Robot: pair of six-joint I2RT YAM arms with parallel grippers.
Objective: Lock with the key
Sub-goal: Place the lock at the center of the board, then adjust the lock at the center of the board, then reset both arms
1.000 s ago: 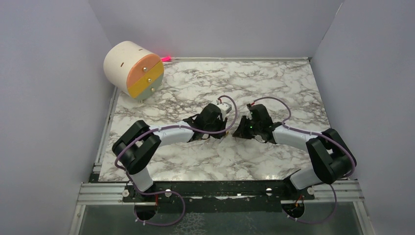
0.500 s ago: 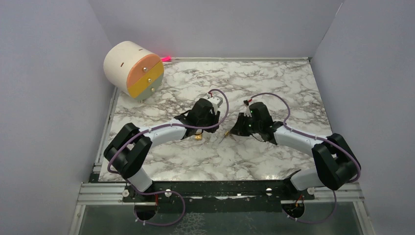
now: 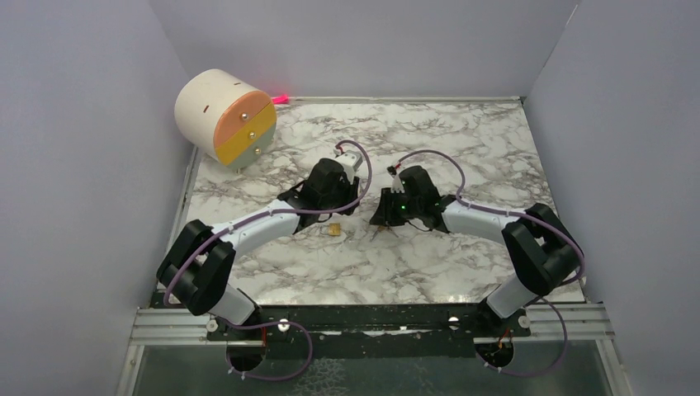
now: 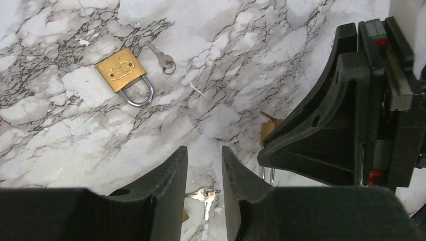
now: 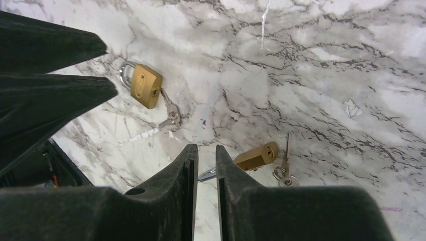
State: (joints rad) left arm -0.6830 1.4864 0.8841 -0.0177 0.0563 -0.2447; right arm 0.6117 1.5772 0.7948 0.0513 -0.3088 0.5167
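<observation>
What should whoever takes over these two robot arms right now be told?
Both empty and slightly open: left gripper, right gripper.
The first padlock lies on the table near the left gripper, first key touching its base; inserted or not is unclear.
The second padlock lies just beyond the right gripper, second key loose beside it.
Done: no locking confirmed.
To do: pick up lock and key, turn the key.

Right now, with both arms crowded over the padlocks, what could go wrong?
Collision: the left gripper and right gripper sit close together, and the right one fills a side of the left wrist view.
Mix-up: the near padlock and far padlock both have keys beside them, so the wrong key could well get picked.
Slip: the loose key lies flat on the marble table and may skid under a pinch.
</observation>
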